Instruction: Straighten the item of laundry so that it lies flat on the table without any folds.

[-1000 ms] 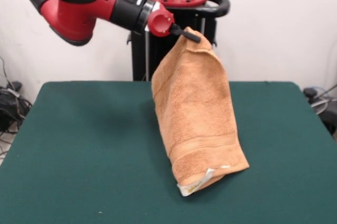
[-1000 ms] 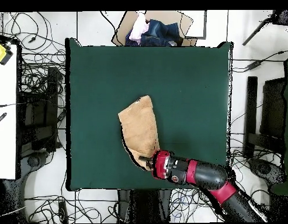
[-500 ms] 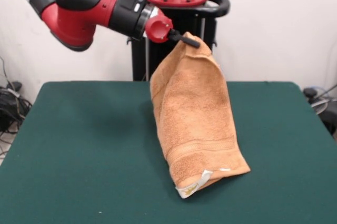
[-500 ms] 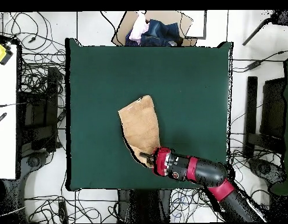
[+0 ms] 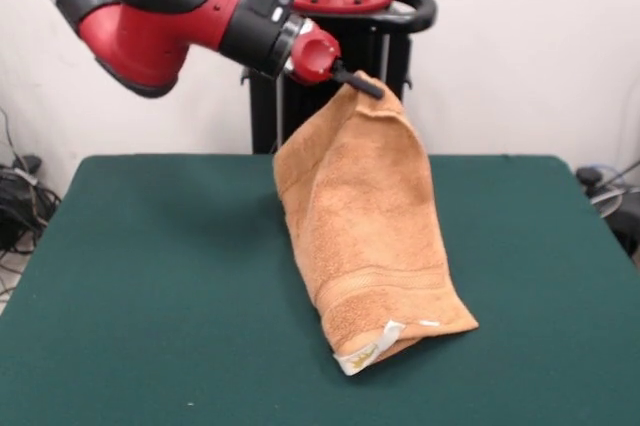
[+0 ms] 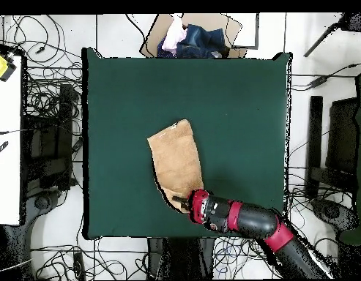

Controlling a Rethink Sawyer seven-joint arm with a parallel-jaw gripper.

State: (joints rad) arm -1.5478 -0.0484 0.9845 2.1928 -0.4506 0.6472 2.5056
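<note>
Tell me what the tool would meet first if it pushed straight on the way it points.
The towel itself: the tool is already shut on its raised corner. Beyond that, probably open air above the table, though depth is unclear.

Place: robotics lab | evidence: Sawyer arm [image 5: 170, 16] on pedestal [image 5: 335, 56] at green felt table [image 6: 234, 102] | cable tangles [image 6: 44, 95] on floor | cardboard box w/ clothes [image 6: 190, 36] beside table

The arm [image 5: 170, 16] has bulbous glossy red segments joined by black collars, ending in a red wrist cap and a thin black gripper [image 5: 358, 84].
</note>
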